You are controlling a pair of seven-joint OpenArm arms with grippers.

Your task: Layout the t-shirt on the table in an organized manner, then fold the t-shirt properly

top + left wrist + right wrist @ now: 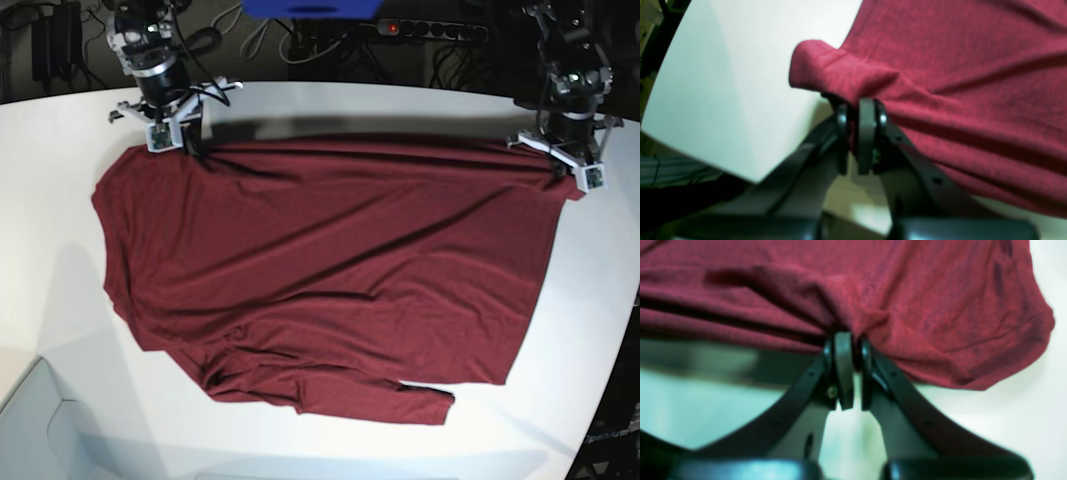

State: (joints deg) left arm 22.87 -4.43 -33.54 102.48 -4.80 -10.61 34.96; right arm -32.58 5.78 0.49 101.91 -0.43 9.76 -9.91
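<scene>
Presently the t-shirt (330, 270) is lying spread over the middle of the table (60, 300), mostly opened out but not yet squared. Its far edge is running in a nearly straight line between the two arms, while its near edge is bunching into wrinkles, with a loose flap trailing toward the near right. Shallow creases are crossing the body of the cloth from left to right.

At the far left of the base view, the right gripper (848, 340) is pinching a gathered fold of the far edge, its jaws pressed together on the fabric. At the far right, the left gripper (862, 106) is likewise clamping a rolled corner of the cloth, which is bulging over its closed tips in the left wrist view. Tension lines are radiating from both pinch points, suggesting that the far edge is being held taut between the arms.

By judgement, the layout stage is well under way but not finished: the garment is open and roughly flat, yet the near hem and the sleeve region on the near side are remaining rumpled and need smoothing. No fold is appearing anywhere, so the entire folding stage is still lying ahead.

Around the shirt, bare white tabletop is showing on every side, and cables (430, 35) are lying beyond the far rim.
</scene>
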